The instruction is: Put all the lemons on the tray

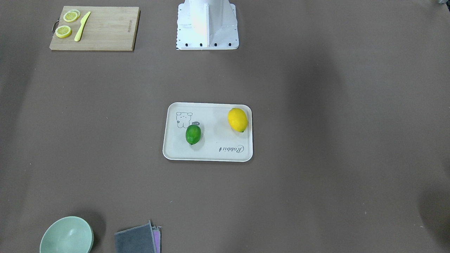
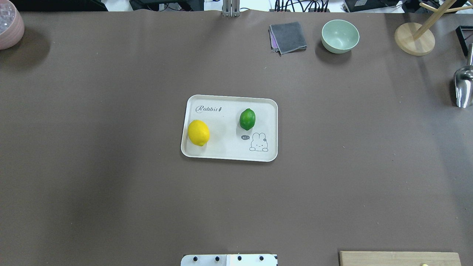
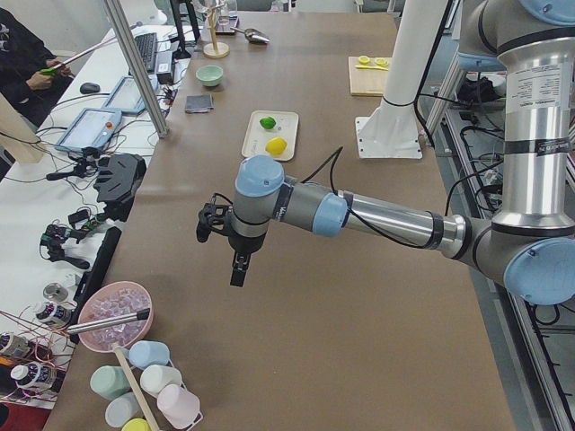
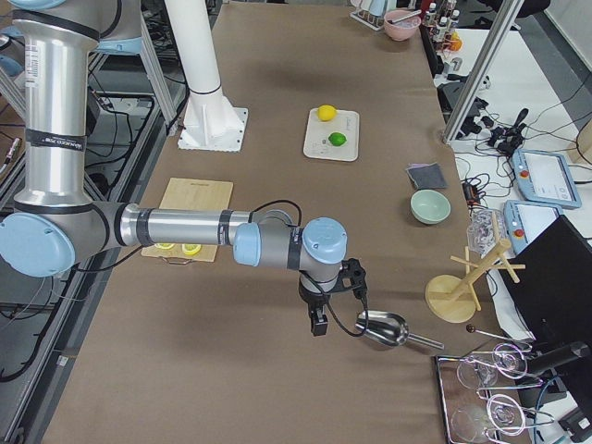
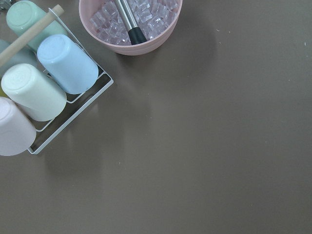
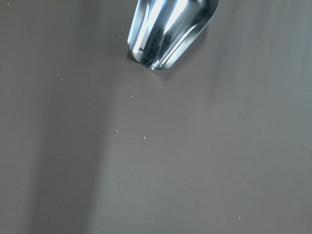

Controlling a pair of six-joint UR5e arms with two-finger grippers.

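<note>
The off-white tray (image 2: 229, 97) lies at the table's middle, also in the front view (image 1: 211, 155). The yellow lemon (image 2: 198, 133) (image 1: 237, 119) and the green lemon (image 2: 247, 119) (image 1: 193, 134) both rest on it, apart from each other. Both grippers are far from the tray. My left gripper (image 3: 237, 274) hangs over the table's left end, near the ice bowl. My right gripper (image 4: 319, 324) hangs over the right end, beside a metal scoop. Only the side views show them, so I cannot tell whether they are open or shut. Neither wrist view shows fingers.
A wooden cutting board (image 1: 105, 31) holds lemon slices and a yellow knife near the robot's base. A green bowl (image 2: 340, 36), a grey cloth (image 2: 288, 37) and a wooden stand (image 2: 414, 38) are at the far edge. The metal scoop (image 6: 165, 29), pink ice bowl (image 5: 129, 24) and cup rack (image 5: 39, 83) sit at the ends.
</note>
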